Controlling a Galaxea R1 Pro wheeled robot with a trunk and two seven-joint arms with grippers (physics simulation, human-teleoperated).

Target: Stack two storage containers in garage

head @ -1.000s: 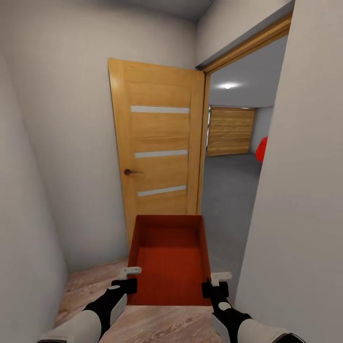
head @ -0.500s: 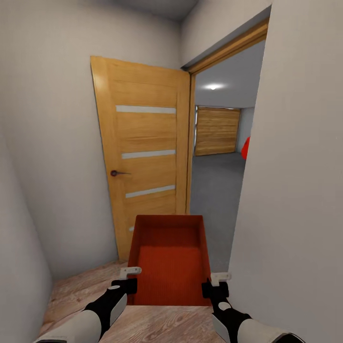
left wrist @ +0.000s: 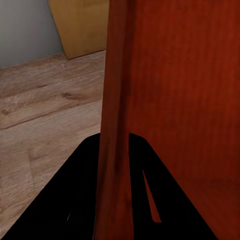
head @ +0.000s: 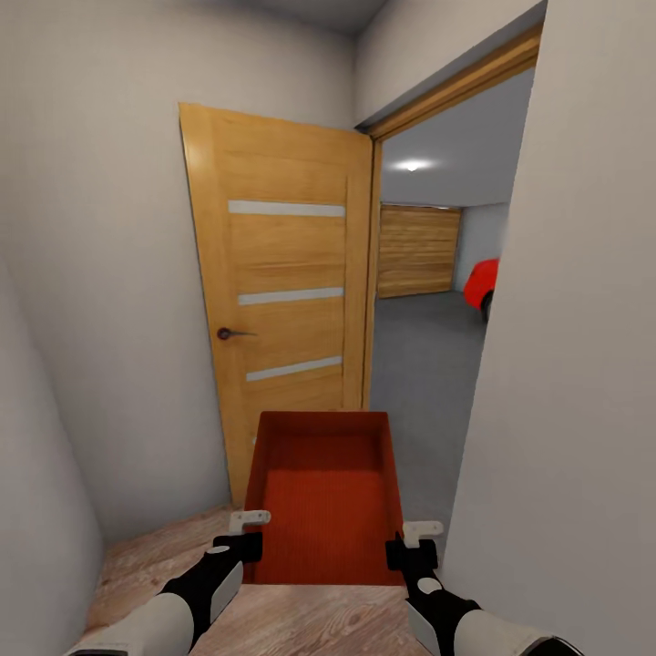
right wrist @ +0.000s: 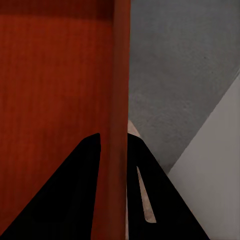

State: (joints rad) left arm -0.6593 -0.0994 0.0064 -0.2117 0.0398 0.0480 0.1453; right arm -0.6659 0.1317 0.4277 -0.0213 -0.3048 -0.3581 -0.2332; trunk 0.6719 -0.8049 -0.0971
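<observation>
I carry one red-orange storage container (head: 323, 497) in front of me, open top up and empty. My left gripper (head: 244, 539) is shut on its left wall near the near corner, and my right gripper (head: 407, 545) is shut on its right wall. In the left wrist view the container wall (left wrist: 115, 120) runs between the black fingers (left wrist: 75, 200). The right wrist view shows the container's wall (right wrist: 116, 110) pinched the same way. Through the doorway ahead lies the garage with its grey floor (head: 424, 364), a plank door (head: 419, 249) and a red car (head: 483, 282).
An open wooden door (head: 282, 301) with a dark handle stands ahead on the left, against a white wall. A white wall edge (head: 565, 364) closes in on the right of the doorway. Light wood planks (head: 164, 556) lie under me, with a wall close on the left.
The view has moved slightly left since half a second ago, showing more of the red car through the doorway. The container and both grippers keep their places in the view.
</observation>
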